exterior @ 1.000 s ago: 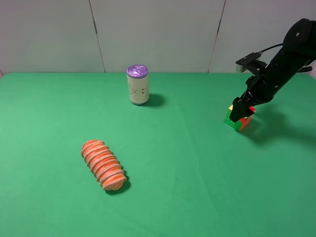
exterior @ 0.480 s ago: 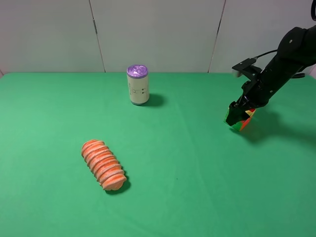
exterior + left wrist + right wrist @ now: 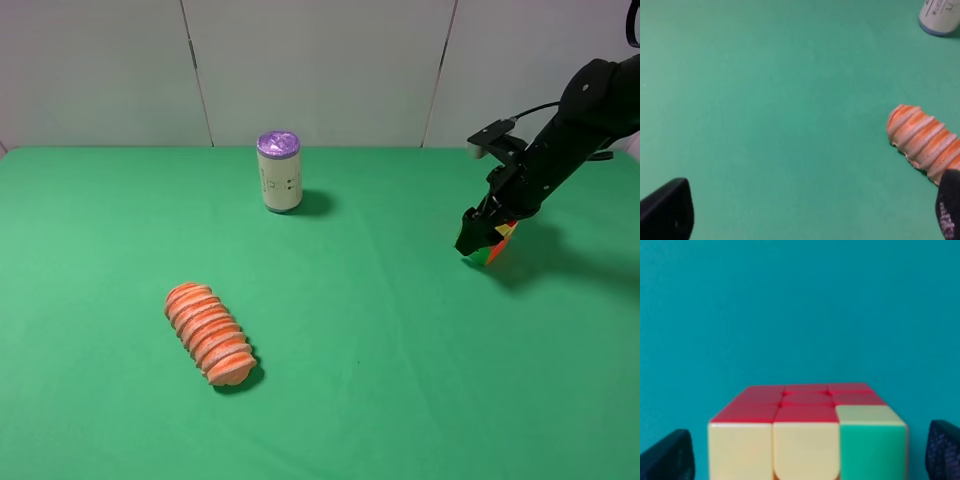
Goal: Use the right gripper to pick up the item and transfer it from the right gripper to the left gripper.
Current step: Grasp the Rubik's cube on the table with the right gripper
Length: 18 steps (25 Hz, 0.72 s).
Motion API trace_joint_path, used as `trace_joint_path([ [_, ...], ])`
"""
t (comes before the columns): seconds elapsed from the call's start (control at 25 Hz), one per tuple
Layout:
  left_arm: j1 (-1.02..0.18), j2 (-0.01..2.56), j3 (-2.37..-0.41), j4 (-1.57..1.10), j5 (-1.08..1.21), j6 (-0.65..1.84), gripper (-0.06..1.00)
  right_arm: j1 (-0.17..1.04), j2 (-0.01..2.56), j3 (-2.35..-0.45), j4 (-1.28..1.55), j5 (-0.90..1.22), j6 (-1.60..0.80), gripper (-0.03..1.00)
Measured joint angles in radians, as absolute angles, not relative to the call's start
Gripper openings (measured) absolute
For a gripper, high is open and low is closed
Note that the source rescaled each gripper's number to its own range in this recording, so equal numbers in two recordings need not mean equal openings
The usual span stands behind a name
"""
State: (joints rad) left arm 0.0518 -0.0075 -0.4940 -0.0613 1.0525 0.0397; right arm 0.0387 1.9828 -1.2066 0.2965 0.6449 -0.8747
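Observation:
The puzzle cube (image 3: 498, 246) rests on the green table at the right, between the fingers of my right gripper (image 3: 479, 233), which is open around it. In the right wrist view the cube (image 3: 807, 435) shows a red top face and yellow and green front squares, between the two black fingertips (image 3: 666, 455) of the right gripper (image 3: 807, 457). My left gripper (image 3: 807, 212) is open and empty over bare cloth. It does not show in the exterior high view.
A ridged orange loaf (image 3: 209, 333) lies at the front left; its end shows in the left wrist view (image 3: 922, 140). A purple-lidded can (image 3: 279, 171) stands at the back centre. The green table (image 3: 380, 380) ends at a white back wall.
The right gripper has moved slightly down and left at the cube. The loaf and the can have not moved.

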Motion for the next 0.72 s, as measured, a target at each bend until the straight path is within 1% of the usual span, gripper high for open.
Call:
trace_joint_path([
  [0.32, 0.052, -0.007, -0.494, -0.061, 1.053, 0.040, 0.91, 0.039, 2.017, -1.207, 0.361, 0.644, -0.918, 1.00],
  [0.72, 0.052, -0.007, -0.494, -0.061, 1.053, 0.040, 0.91, 0.039, 2.017, -1.207, 0.366, 0.632, -0.919, 1.00],
])
